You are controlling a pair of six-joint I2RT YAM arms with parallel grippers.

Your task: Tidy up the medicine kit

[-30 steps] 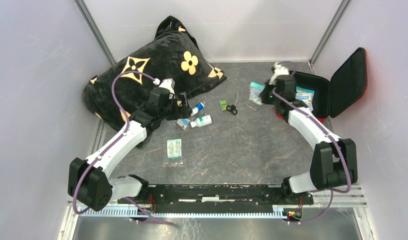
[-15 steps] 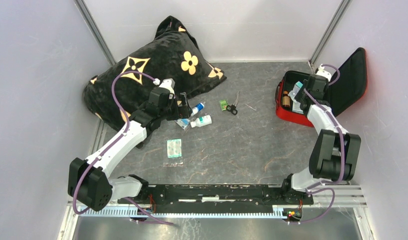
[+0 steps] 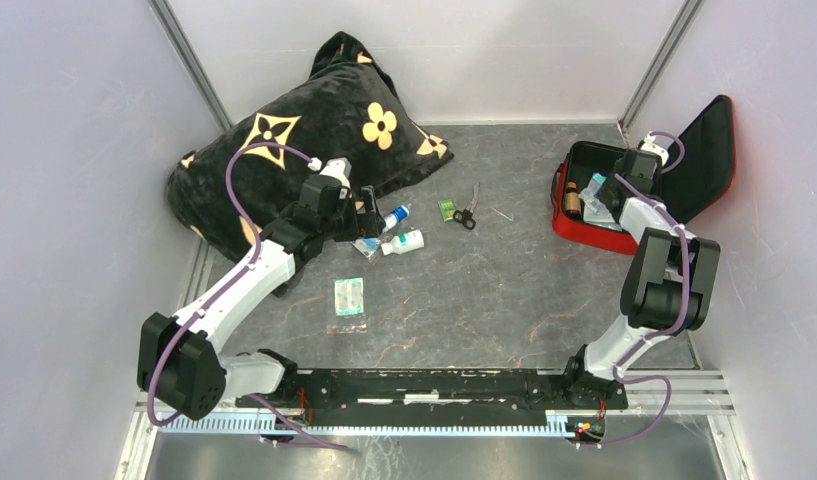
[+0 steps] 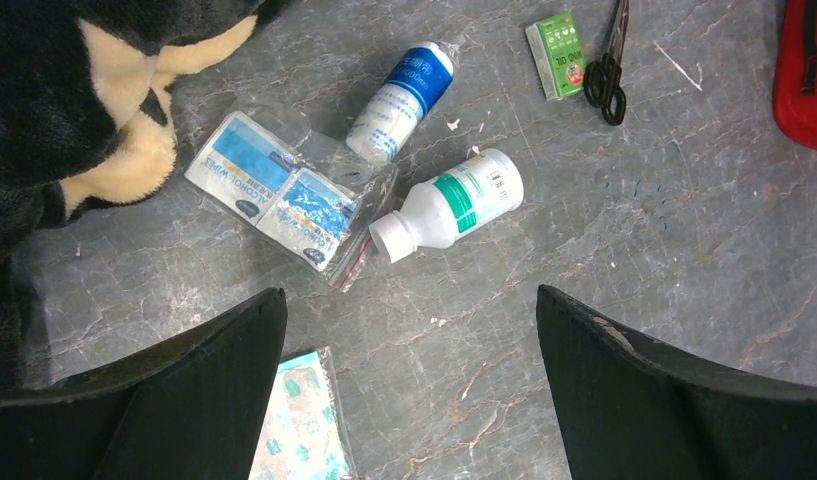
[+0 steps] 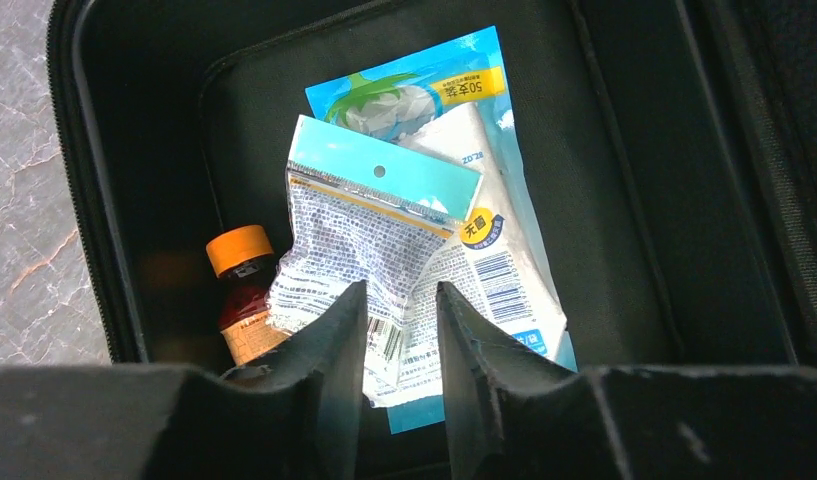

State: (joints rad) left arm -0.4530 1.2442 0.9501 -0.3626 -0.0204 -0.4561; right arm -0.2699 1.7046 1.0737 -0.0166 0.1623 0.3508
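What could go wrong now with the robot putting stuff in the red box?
The printed packet lies between the parted fingers of the right gripper inside the medicine kit; it might snag and lift out. The white bottle under the open left gripper lies on its side, so it might roll away when pinched.

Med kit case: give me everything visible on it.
The kit is a red hard-shell zip case with black lining. It lies open at the far right of the table, with its lid standing up on the right side. Inside lie three overlapping blue-and-white packets and, at the left, a brown bottle with an orange cap. The right gripper hangs over the packets, jaws slightly apart; contact unclear.
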